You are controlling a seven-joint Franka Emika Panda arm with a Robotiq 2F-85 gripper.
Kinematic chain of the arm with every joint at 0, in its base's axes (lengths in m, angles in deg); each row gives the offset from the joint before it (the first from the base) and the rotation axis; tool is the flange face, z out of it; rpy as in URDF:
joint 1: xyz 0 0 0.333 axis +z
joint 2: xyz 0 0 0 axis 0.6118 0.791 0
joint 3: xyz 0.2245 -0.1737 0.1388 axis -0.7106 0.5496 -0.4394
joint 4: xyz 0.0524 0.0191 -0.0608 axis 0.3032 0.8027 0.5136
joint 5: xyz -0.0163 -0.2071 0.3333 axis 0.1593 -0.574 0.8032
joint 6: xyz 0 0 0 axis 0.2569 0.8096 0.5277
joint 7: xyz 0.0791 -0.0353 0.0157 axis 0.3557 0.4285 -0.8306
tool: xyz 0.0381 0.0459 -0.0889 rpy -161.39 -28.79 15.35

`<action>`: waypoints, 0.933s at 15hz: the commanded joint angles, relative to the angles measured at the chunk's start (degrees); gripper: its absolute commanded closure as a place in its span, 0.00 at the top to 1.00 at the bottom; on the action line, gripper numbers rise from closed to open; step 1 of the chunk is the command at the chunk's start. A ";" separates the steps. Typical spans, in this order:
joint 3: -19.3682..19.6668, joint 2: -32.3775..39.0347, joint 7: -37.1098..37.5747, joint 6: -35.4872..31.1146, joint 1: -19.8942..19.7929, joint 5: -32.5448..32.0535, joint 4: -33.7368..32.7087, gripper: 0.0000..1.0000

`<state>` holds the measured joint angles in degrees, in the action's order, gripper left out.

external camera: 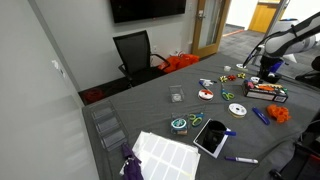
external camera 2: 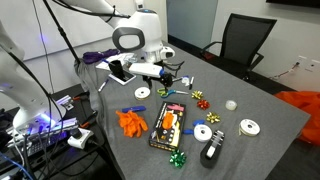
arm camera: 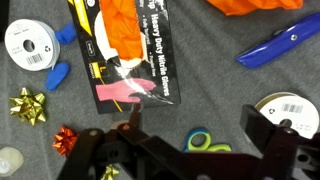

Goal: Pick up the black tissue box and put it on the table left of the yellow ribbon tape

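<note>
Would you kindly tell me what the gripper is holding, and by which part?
Nothing: the gripper is open and empty, near the black glove box.

Soft, even room light falls on the bench; shadows are faint. Both exterior views are grainy. In the wrist view the dark fingers look blurred.

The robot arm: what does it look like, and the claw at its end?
The arm is white, built of rounded segments with black joint rings. The gripper at its end is black and blocky, with two dark angular jaws in the wrist view. No markings are legible.
</note>
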<state>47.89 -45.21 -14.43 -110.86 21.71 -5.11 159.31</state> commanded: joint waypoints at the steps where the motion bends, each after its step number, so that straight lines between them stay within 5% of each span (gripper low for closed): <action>1: -0.57 3.63 -2.22 -0.34 -3.07 -2.97 -2.38 1.00; 14: -3.40 12.98 -11.20 -6.50 -10.29 -3.47 -6.92 1.00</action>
<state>46.85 -35.02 -22.17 -115.13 14.05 -9.20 153.88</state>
